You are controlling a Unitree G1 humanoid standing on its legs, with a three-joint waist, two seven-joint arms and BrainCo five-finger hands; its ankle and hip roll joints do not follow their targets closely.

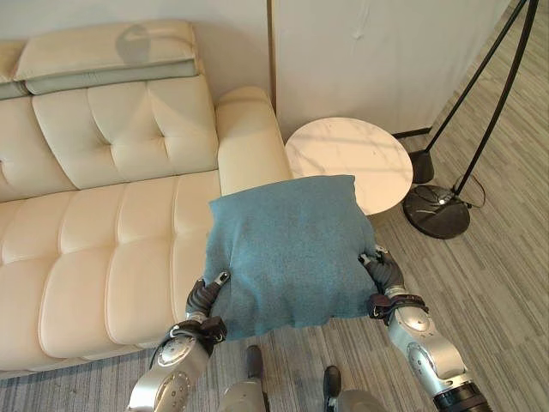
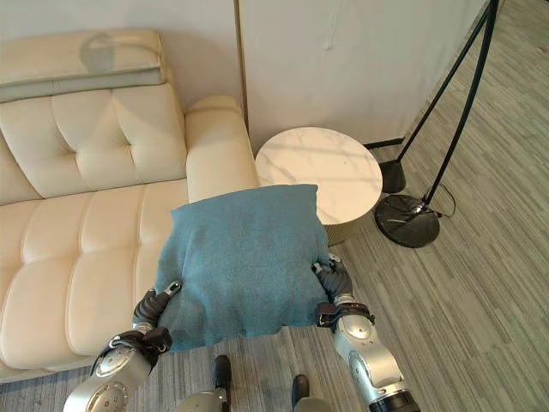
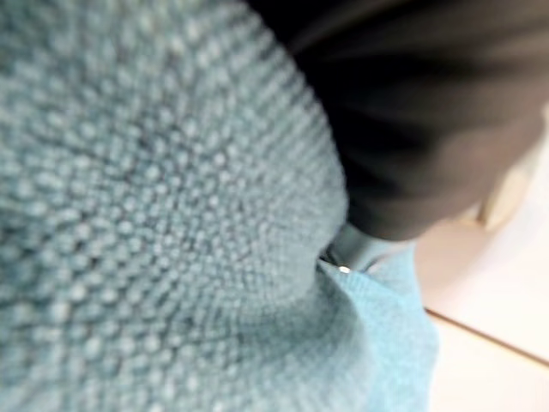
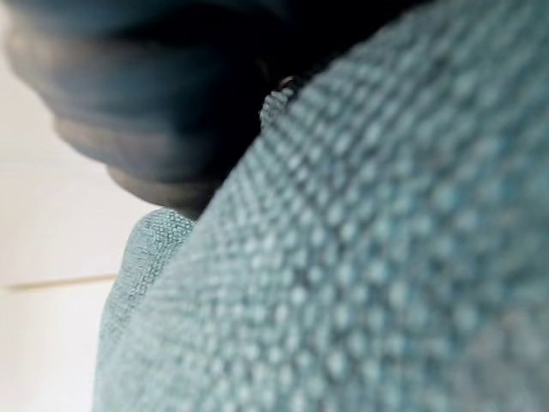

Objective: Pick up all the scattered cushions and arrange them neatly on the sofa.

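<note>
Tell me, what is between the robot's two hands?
The teal cushion. In the left eye view it spans the whole stretch from the left hand to the right hand, one hand at each lower side.

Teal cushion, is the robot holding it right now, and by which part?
Yes. The teal cushion is held up between both robot hands: the left robot hand at its lower left edge, the right robot hand at its lower right edge.
</note>
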